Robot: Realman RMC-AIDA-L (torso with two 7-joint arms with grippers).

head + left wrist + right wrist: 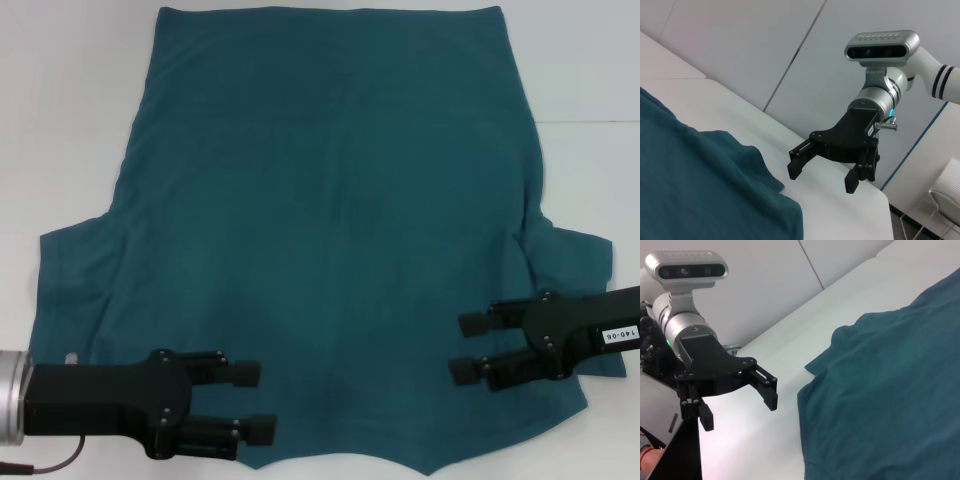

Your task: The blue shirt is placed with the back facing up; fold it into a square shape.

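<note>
Shirt [320,230] is lying flat and unfolded on the white table [60,100] in the head view, collar edge nearest the robot, hem far. Both sleeves are spreading out. Left pincer [262,402] and right pincer [463,347] are hovering open over the shoulder area, gripping nothing.

Left wrist view is showing the right pincer [821,173] gaping above the table, beside a sleeve.

Right wrist view is showing the left pincer [740,411] likewise spread.

Folding is apparently not begun; every fold is still remaining.
</note>
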